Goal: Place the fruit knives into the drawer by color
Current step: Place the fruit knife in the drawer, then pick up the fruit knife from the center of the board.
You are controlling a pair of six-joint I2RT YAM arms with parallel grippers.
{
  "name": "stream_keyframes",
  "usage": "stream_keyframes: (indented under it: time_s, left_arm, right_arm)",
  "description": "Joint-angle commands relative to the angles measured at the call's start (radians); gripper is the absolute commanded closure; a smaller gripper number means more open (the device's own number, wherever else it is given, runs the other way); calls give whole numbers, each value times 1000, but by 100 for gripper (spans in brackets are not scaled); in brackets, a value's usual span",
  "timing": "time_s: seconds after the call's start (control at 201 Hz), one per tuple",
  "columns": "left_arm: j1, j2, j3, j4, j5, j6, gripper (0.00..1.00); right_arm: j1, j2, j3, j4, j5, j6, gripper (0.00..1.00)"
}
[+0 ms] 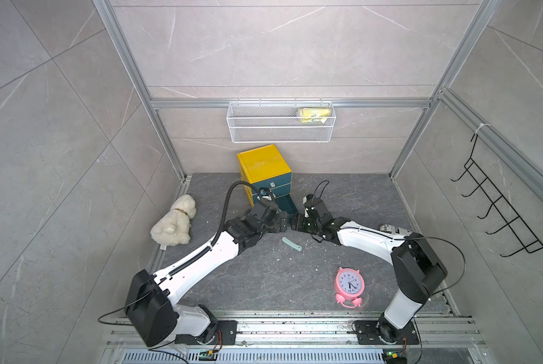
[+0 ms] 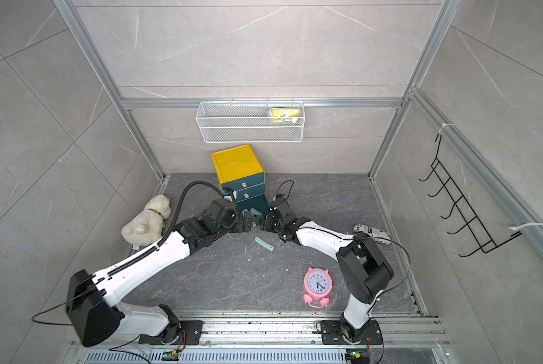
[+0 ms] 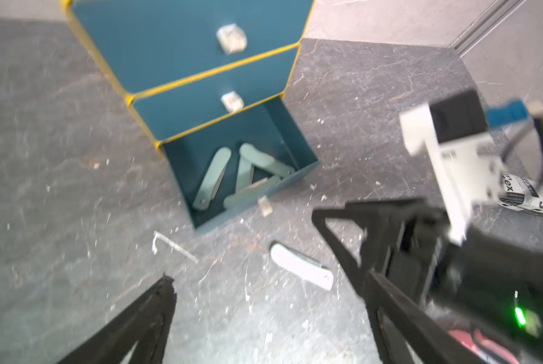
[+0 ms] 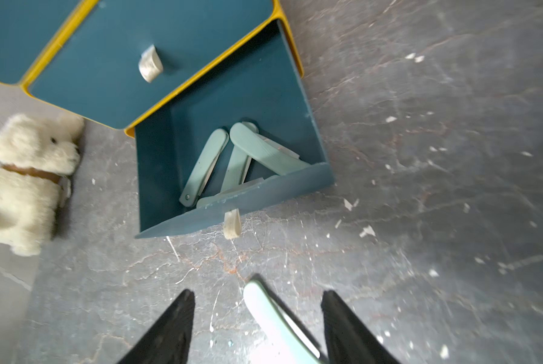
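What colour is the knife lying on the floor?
Mint-teal. The loose knife shows best in the right wrist view.

A: Arms, quick?
B: Left arm (image 1: 197,264), right arm (image 1: 367,241): white shells, black joints, black screwed base plates (image 1: 227,331).
A: Cables?
B: Thin black wires (image 1: 452,252), ribbed black hose (image 1: 229,201) on left. White camera mount (image 3: 449,167), blue plug (image 3: 509,113), green LED (image 3: 519,315), black tapered fingers (image 4: 169,327).
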Motion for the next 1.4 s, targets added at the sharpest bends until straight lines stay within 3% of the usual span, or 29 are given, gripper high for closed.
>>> stream_keyframes:
  time_s: [0.0,0.289,0.622,0.921,1.125,1.254,1.394]
  left_arm:
    - [5,-101,-124,14,25,-88,3]
    - [6,-257,-304,-77,-9,-166,2]
    - [7,-260,-321,-92,-22,-169,1]
    - [7,-270,-317,-110,-33,-165,1]
    - [7,-278,-322,-121,-37,-165,1]
    - [7,-277,-323,-129,-45,-166,1]
    - [10,-281,-326,-131,-52,-167,1]
  right_arm:
    - [-5,75,77,-90,-33,-99,34]
    - [5,200,150,-199,-96,-142,36]
    - [88,194,93,-252,-100,-188,39]
    - [169,245,165,-400,94,-258,52]
    - [208,291,240,-499,249,-310,50]
    - [236,308,251,-505,286,-342,50]
    - [255,325,255,-492,242,-341,52]
